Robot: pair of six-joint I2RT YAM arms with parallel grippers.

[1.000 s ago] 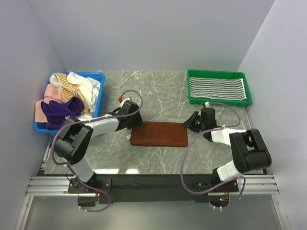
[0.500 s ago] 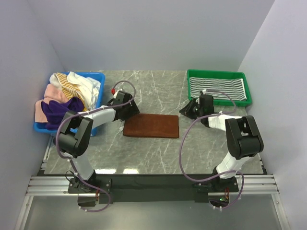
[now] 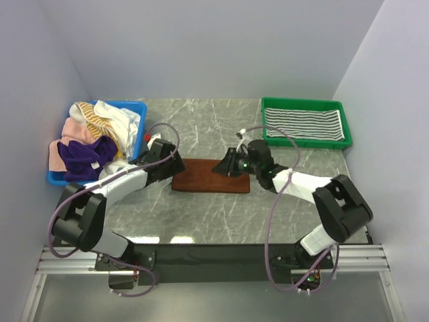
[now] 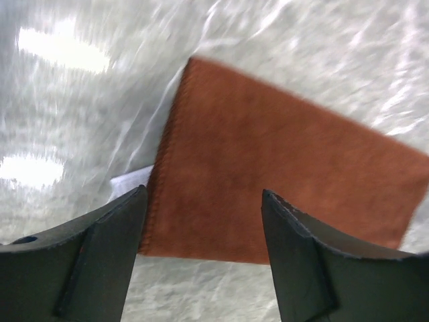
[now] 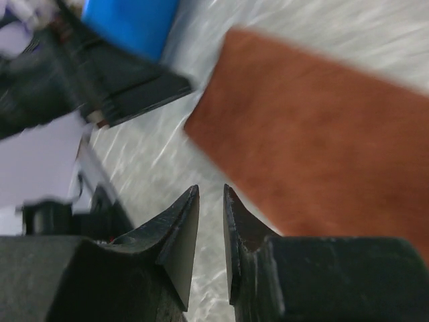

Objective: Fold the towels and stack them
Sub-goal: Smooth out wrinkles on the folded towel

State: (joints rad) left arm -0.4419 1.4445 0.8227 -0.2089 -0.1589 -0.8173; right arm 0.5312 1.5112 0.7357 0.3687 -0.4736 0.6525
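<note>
Left gripper is wide open and holds nothing. It hangs right over the left end of the brown towel. Right gripper is almost closed. There is just a thin gap between its two fingers, and nothing is in that gap. It is over the far edge of the brown towel, toward the right end. I cannot tell if it touches the cloth.

The brown towel lies flat on the table, between the two grippers. It looks about the size of the striped towel in the green bin, so I think it needs no more folds. A small white tag peeks out from under its left edge.

To move it well, the grippers should come down on its two opposite ends. They should pinch all the layers, not just the top one. The almost closed one must open wider first. Then both should lift the towel and carry it over to the stack in the green bin. Going slowly should keep the cloth from sliding or bunching.

Farther back, to the left of the brown towel, a blue bin holds a heap of loose towels. Farther back to its right, a green bin holds one striped towel, laid flat. That looks like the place for the stack.
</note>
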